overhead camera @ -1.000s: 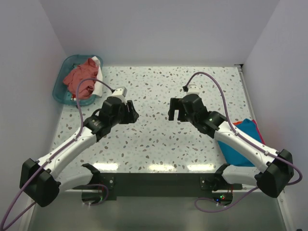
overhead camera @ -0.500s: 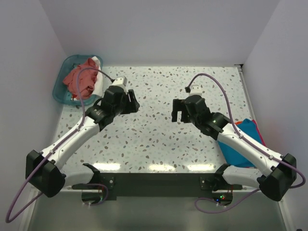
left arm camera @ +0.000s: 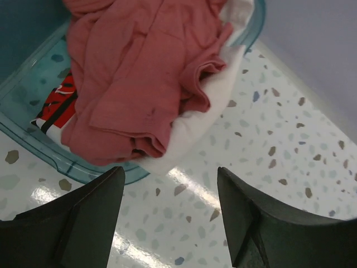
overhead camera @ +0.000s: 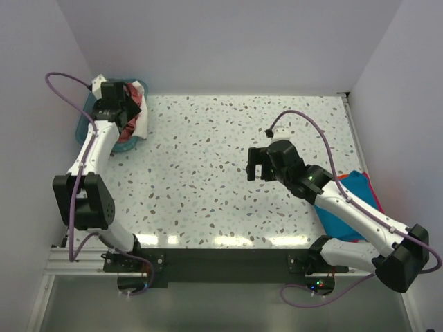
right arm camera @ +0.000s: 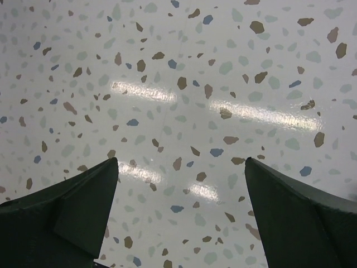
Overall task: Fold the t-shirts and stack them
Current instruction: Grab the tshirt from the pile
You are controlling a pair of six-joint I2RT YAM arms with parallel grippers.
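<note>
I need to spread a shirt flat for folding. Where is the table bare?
The middle of the table is bare, from the basket across to the right gripper. Crowded: the far left corner, where the left gripper hangs over the salmon shirt, and the right edge with folded shirts.

Here lie a salmon-red t-shirt (left arm camera: 128,72), white t-shirt (left arm camera: 201,117) and teal basket (left arm camera: 25,100).

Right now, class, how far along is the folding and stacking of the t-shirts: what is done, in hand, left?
Done: a folded teal-blue t-shirt lies at the right edge of the table. In hand: nothing is gripped; the left end effector hangs open at the basket, the right end effector open above bare table. Left: the salmon-red t-shirt and white t-shirt lie crumpled in the basket, unfolded.
</note>
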